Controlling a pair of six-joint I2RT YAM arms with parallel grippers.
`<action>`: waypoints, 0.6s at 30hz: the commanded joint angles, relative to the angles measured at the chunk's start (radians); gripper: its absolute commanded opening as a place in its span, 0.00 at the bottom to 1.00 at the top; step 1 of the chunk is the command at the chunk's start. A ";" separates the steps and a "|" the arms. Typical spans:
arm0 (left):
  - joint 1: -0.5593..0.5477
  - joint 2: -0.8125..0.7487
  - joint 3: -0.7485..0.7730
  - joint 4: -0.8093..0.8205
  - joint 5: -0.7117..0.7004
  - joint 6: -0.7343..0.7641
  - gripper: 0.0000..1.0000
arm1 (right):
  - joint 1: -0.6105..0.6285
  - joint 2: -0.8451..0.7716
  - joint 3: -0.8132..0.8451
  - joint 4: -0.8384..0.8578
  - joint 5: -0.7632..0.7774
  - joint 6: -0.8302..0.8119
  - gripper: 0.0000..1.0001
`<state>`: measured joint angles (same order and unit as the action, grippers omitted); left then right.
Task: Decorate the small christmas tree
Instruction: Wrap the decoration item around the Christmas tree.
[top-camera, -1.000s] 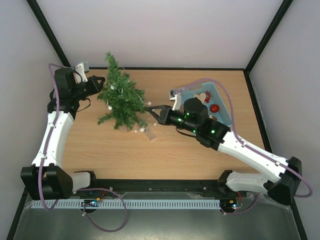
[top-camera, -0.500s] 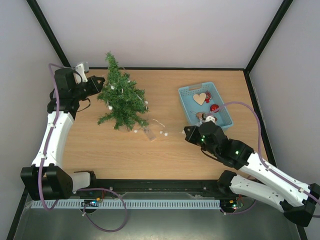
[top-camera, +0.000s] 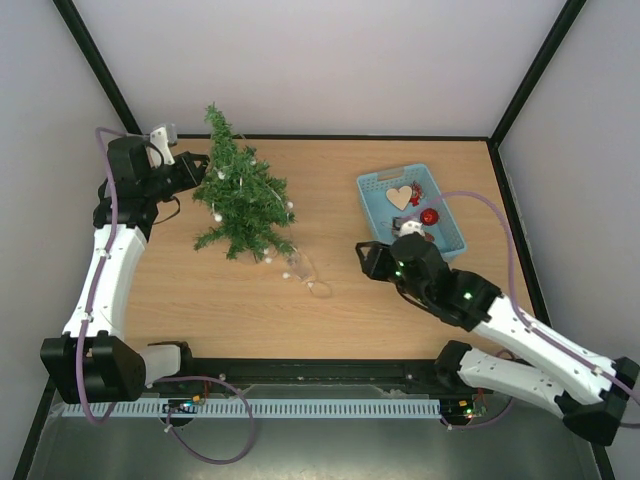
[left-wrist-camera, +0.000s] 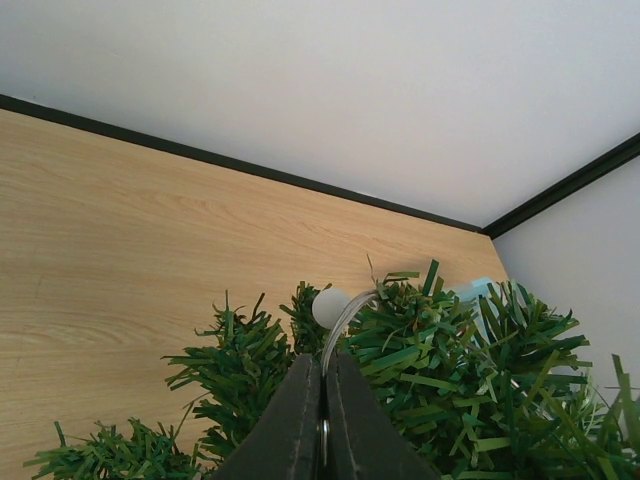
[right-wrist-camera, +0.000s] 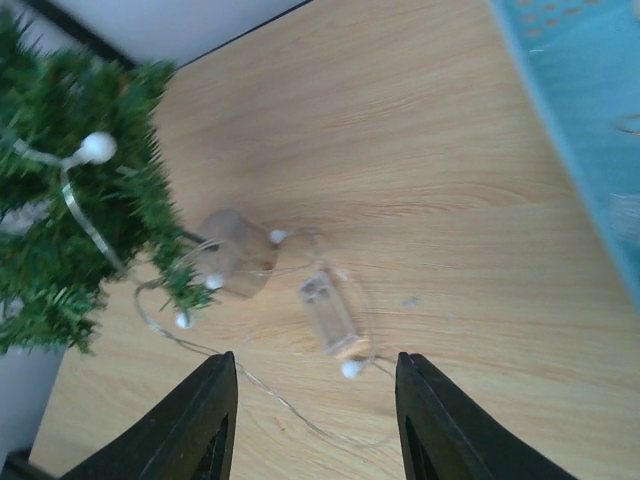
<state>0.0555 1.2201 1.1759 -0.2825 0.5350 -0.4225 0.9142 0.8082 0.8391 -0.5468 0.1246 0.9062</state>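
My right gripper (right-wrist-camera: 315, 378) stands open and empty, the light string (right-wrist-camera: 183, 320) and its battery box (right-wrist-camera: 328, 315) just ahead on the table — toward the upright small christmas tree (top-camera: 240, 205) at far left, where my left gripper (left-wrist-camera: 322, 380) sits shut among branches.
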 joint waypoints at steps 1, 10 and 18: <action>0.000 -0.022 -0.001 -0.011 0.023 0.002 0.03 | 0.006 0.107 -0.041 0.329 -0.183 -0.307 0.43; 0.000 -0.032 -0.010 -0.017 0.022 -0.011 0.08 | 0.018 0.272 -0.218 0.927 -0.432 -0.619 0.46; 0.000 -0.039 -0.016 -0.017 0.017 -0.031 0.12 | 0.026 0.399 -0.219 0.994 -0.462 -0.709 0.46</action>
<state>0.0555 1.2057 1.1759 -0.2840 0.5423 -0.4351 0.9314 1.1603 0.6254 0.3290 -0.3199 0.2909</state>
